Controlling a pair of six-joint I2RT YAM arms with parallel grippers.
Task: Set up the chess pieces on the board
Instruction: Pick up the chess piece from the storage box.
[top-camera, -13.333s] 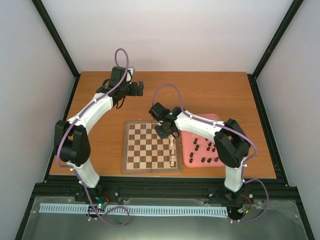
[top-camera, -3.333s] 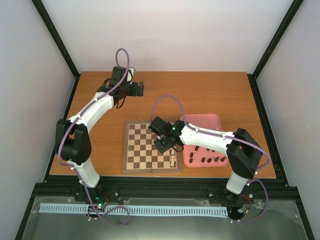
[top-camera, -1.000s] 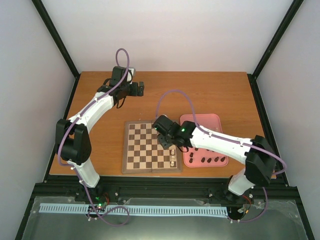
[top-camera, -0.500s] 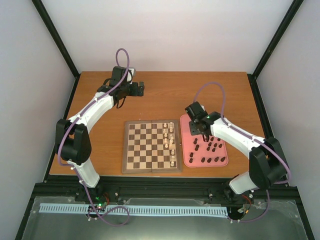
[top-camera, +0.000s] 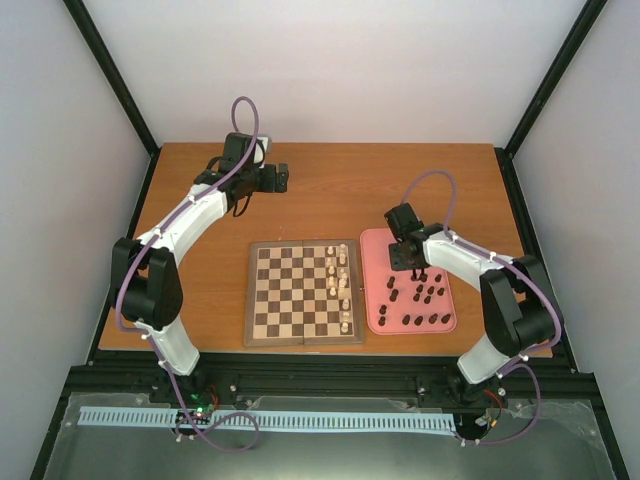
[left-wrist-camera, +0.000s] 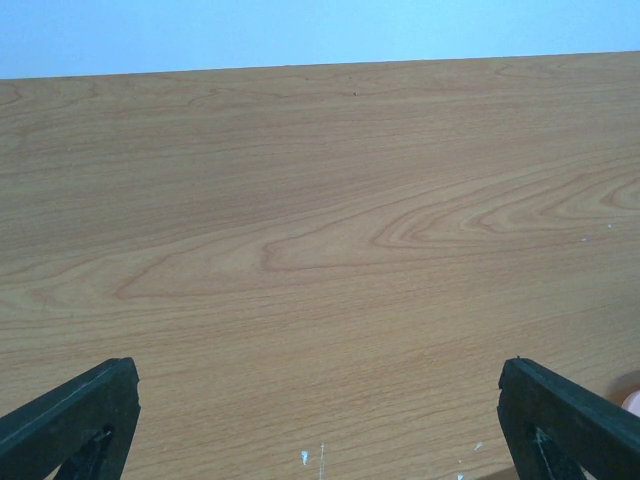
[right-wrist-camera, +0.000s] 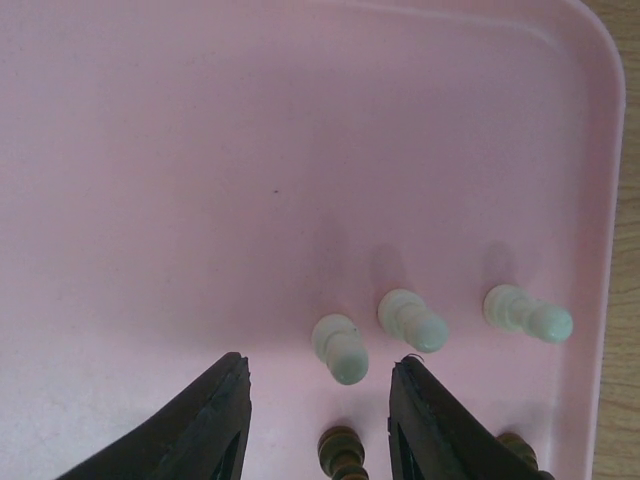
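Observation:
The board (top-camera: 290, 292) lies at the table's middle, with several cream chess pieces (top-camera: 341, 283) standing in its two right columns. In the top view my right gripper (top-camera: 406, 262) hangs over the far left part of the pink tray (top-camera: 370, 312). In the right wrist view it (right-wrist-camera: 320, 365) is open and empty, and a cream pawn (right-wrist-camera: 340, 350) lies just ahead between the fingers. Two more cream pawns (right-wrist-camera: 412, 320) lie to its right. Dark pieces (top-camera: 422, 319) stand in the tray. My left gripper (top-camera: 280, 178) is open and empty over bare table at the far left.
The left wrist view shows mostly the wooden tabletop (left-wrist-camera: 320, 200) and the back wall. Two dark pieces (right-wrist-camera: 342, 455) stand close under my right fingers. The tray's rim (right-wrist-camera: 600, 120) is at the right. Black frame posts border the table.
My right arm has swung from the board's right columns over to the pink tray, then a little farther right. The left arm has not moved.

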